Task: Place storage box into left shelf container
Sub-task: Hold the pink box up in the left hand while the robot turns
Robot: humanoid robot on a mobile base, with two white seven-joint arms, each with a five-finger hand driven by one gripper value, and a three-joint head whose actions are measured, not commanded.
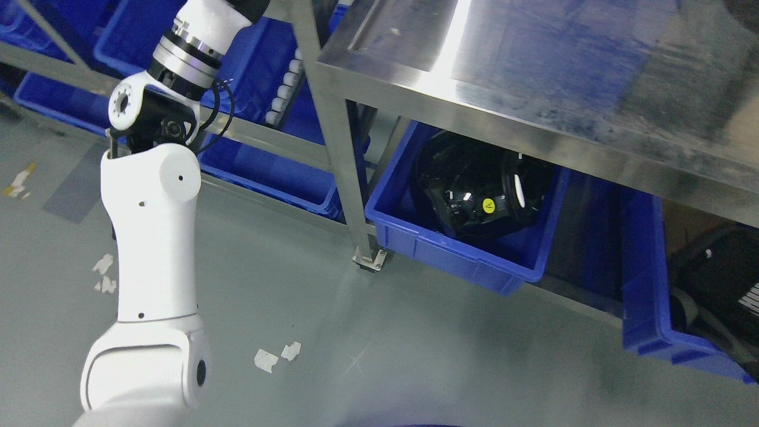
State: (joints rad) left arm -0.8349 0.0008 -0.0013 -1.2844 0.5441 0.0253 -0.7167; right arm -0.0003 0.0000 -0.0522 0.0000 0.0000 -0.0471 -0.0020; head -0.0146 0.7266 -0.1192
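Note:
My left arm (151,237) rises from the lower left, and its wrist (195,41) leaves the picture at the top edge, so the hand is hidden. It reaches up in front of the blue containers (267,172) on the left shelf. No storage box shows in this view. The right arm does not show.
A steel shelf top (533,65) fills the upper right, on a steel leg (344,154) standing on the grey floor. Under it stand a blue bin (462,258) holding a black glossy object (480,187) and a second blue bin (646,296). Paper scraps (276,356) lie on the floor.

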